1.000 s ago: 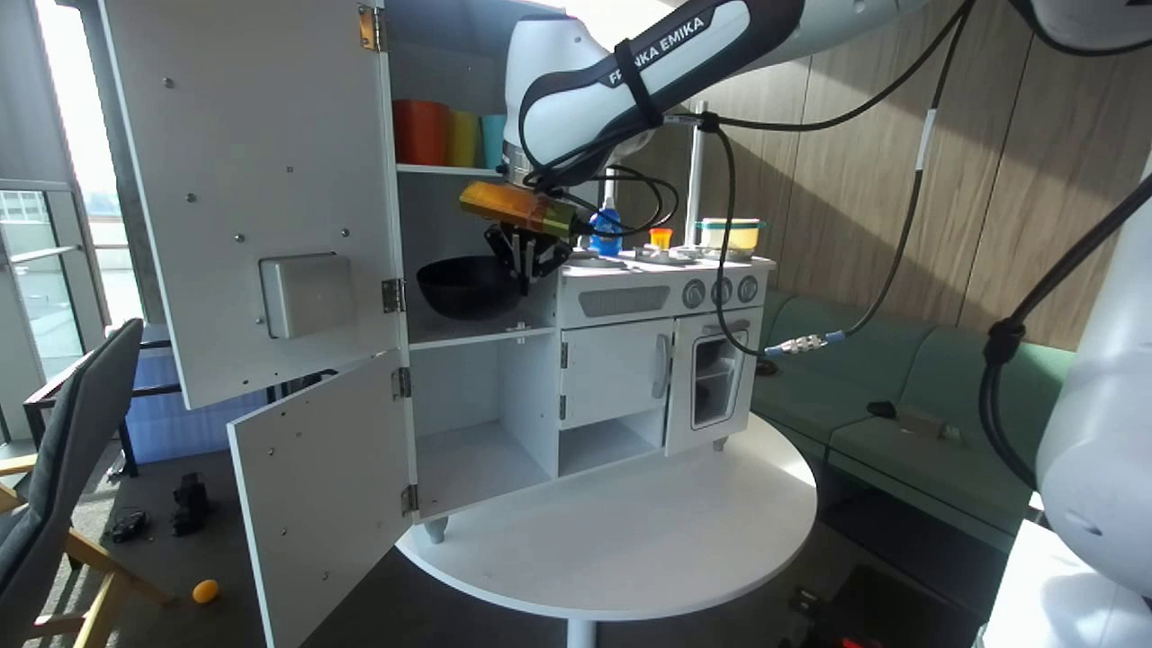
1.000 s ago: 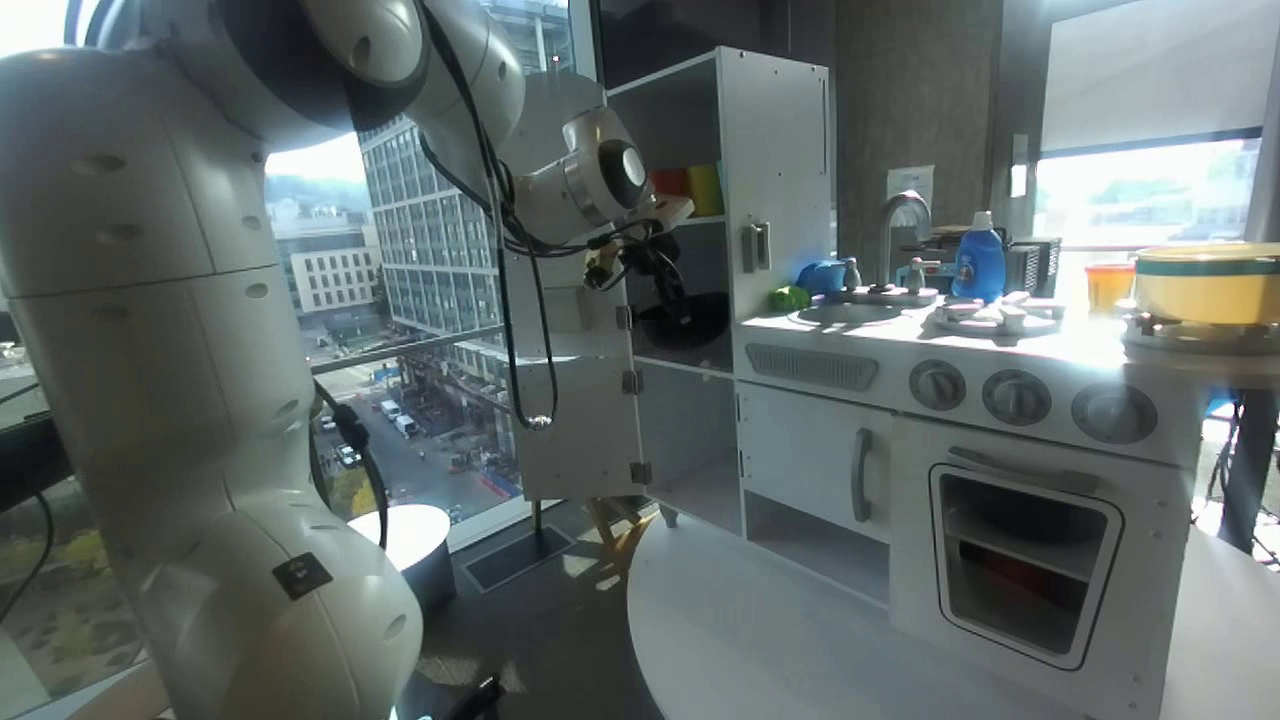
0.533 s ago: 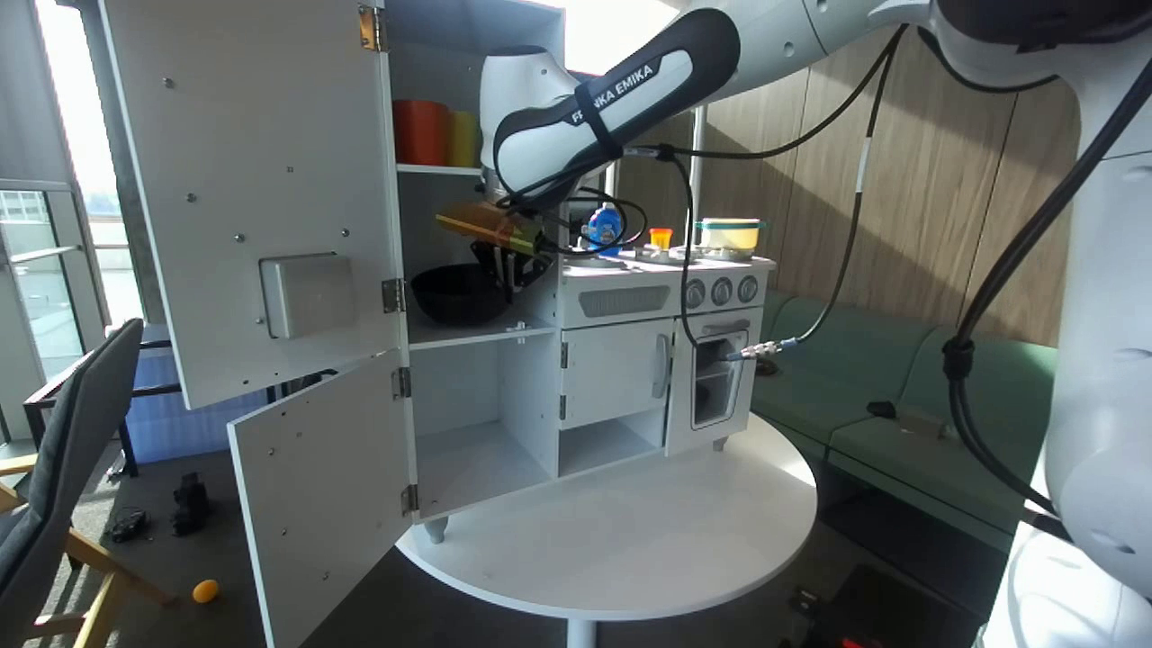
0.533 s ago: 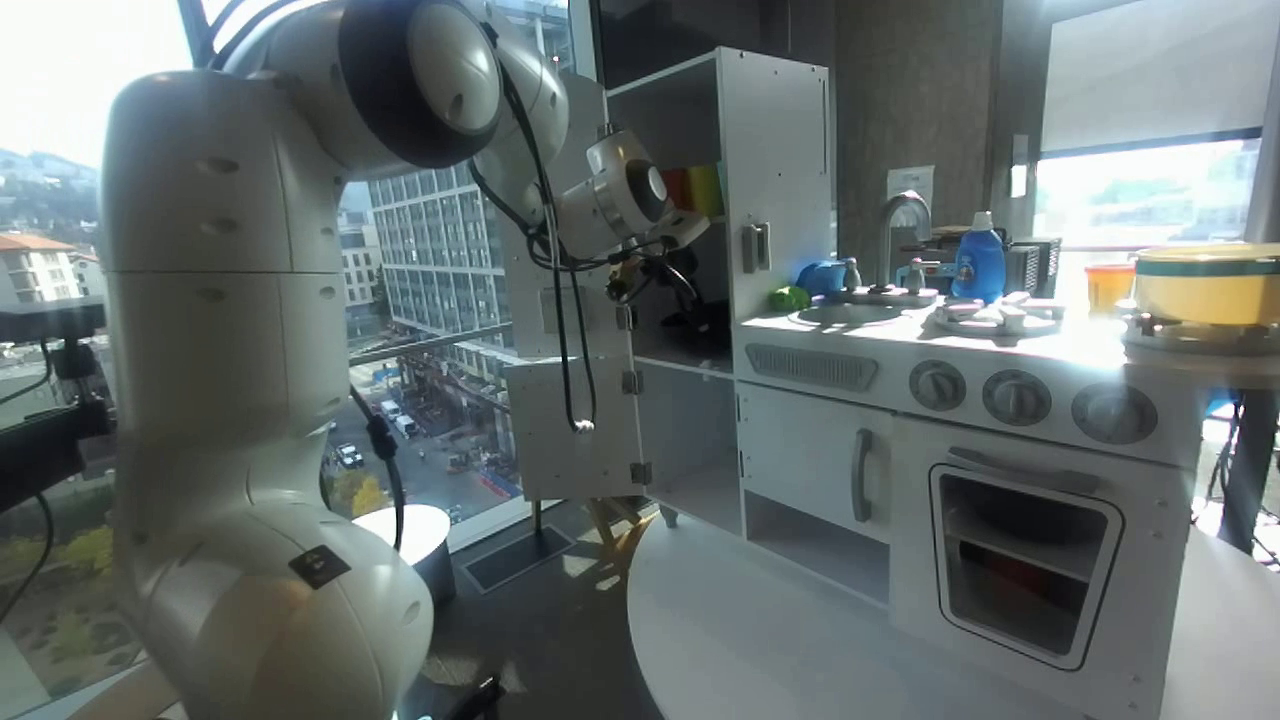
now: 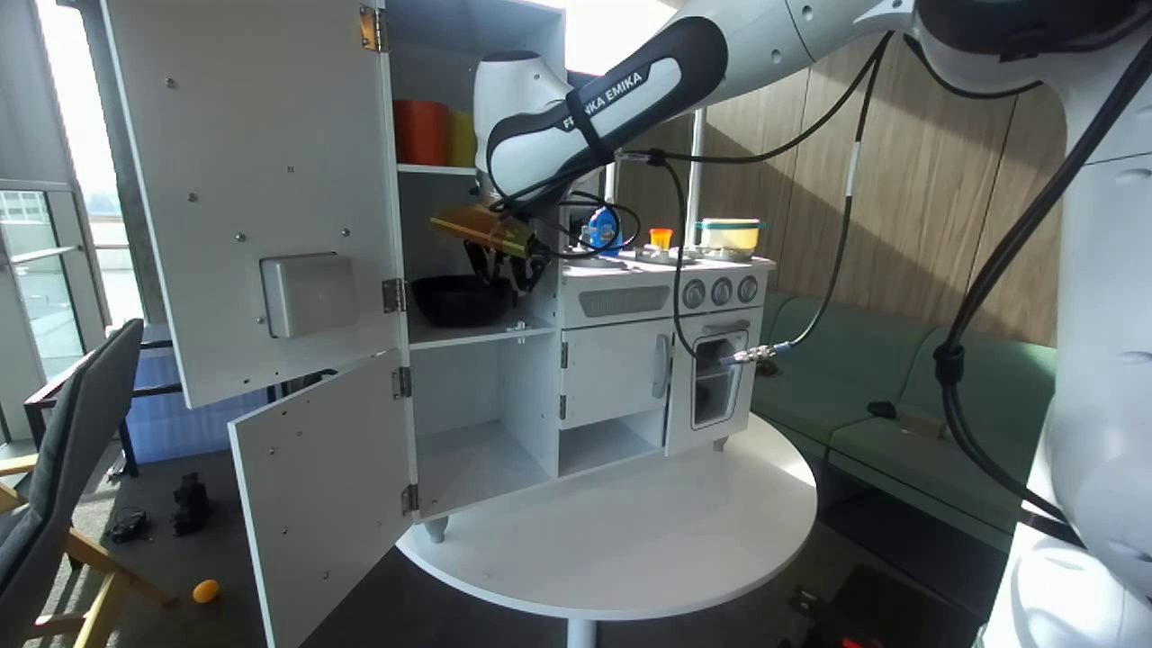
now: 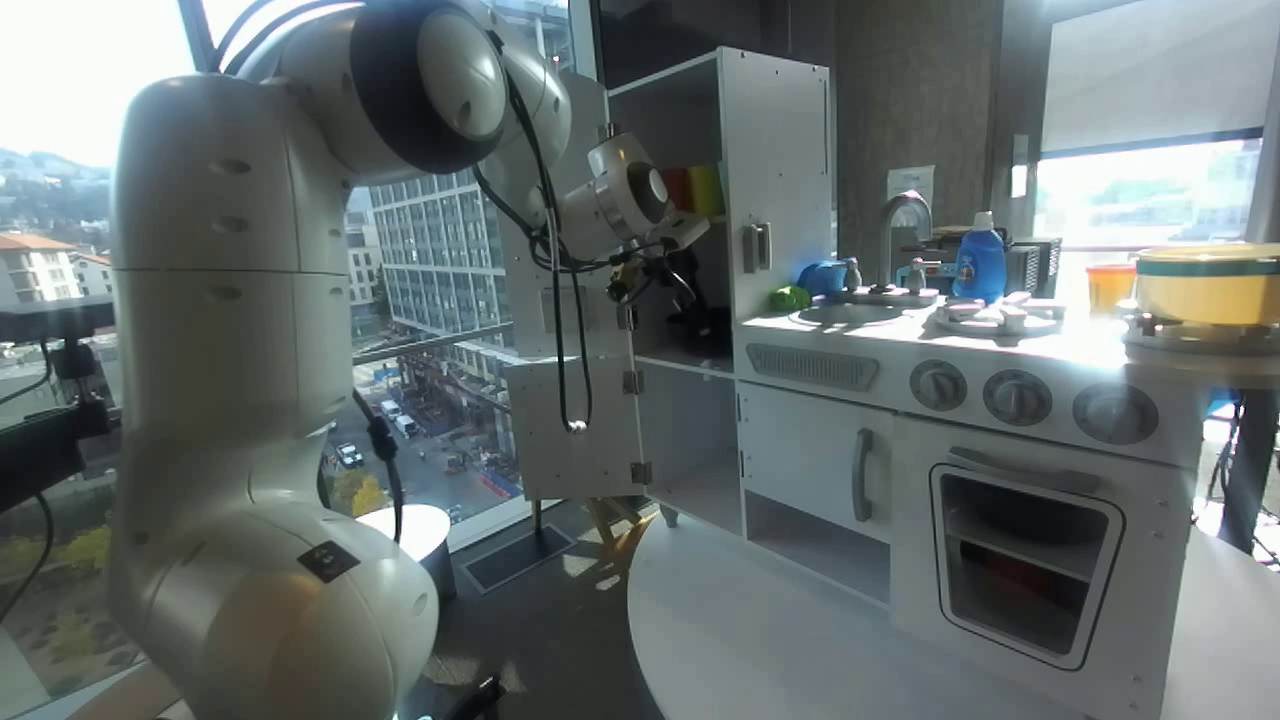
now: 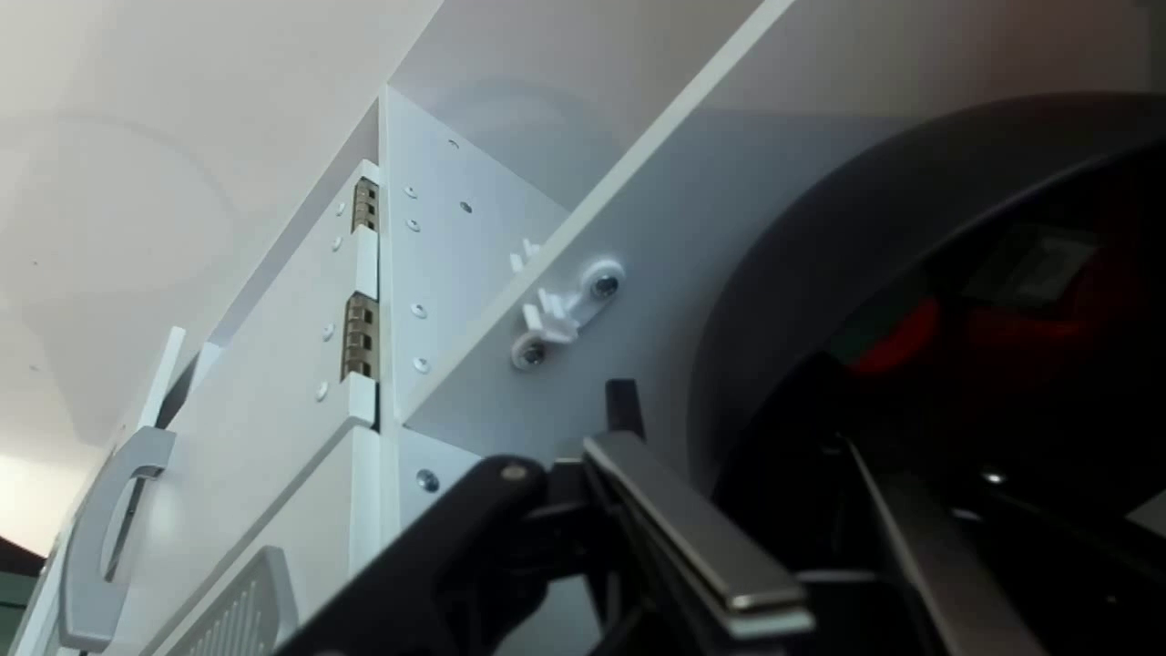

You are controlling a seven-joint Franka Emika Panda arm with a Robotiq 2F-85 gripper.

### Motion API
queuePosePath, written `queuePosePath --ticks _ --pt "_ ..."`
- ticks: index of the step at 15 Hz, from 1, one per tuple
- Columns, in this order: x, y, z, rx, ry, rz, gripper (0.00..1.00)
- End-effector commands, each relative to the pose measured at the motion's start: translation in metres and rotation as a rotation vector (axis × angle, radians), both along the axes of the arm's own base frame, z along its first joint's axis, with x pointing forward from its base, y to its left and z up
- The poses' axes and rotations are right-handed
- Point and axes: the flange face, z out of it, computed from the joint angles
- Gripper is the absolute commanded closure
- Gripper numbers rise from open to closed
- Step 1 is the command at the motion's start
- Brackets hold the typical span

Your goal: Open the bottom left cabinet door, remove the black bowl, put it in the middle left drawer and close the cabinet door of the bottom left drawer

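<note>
The black bowl (image 5: 454, 303) sits level on the shelf of the middle left drawer (image 5: 526, 329), an open niche. It fills the right side of the wrist view (image 7: 811, 228) and is dark in an exterior view (image 6: 712, 335). My gripper (image 5: 500, 286) is at the bowl's near rim. Its fingers are apart in the wrist view (image 7: 733, 424), one outside the bowl and one over its inside, with the rim between them. The bottom left cabinet door (image 5: 324, 486) stands wide open in both exterior views (image 6: 580, 440). The bottom left drawer (image 5: 481, 454) below the shelf is empty.
A tall white door (image 5: 261, 198) stands open above the lower door. Orange (image 5: 421, 132) and yellow cups stand on the shelf above the niche. A white latch (image 7: 565, 314) sits on the niche shelf's front edge. The white side wall (image 6: 775, 180) bounds the niche.
The arm has moved deeper into the niche and lower. The bowl, earlier held tilted above the shelf, has come down and now sits level. The fingers have opened off its rim.
</note>
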Motion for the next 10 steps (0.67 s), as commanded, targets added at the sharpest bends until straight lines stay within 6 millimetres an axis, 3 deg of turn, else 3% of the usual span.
queuePosePath --ticks 1,5,10 --pt "-0.019 -0.014 0.025 -0.014 -0.014 0.016 0.26" --pt "-0.062 -0.026 0.035 -0.039 0.033 0.105 0.00" --pt "-0.151 -0.012 0.019 0.009 0.143 0.386 0.00"
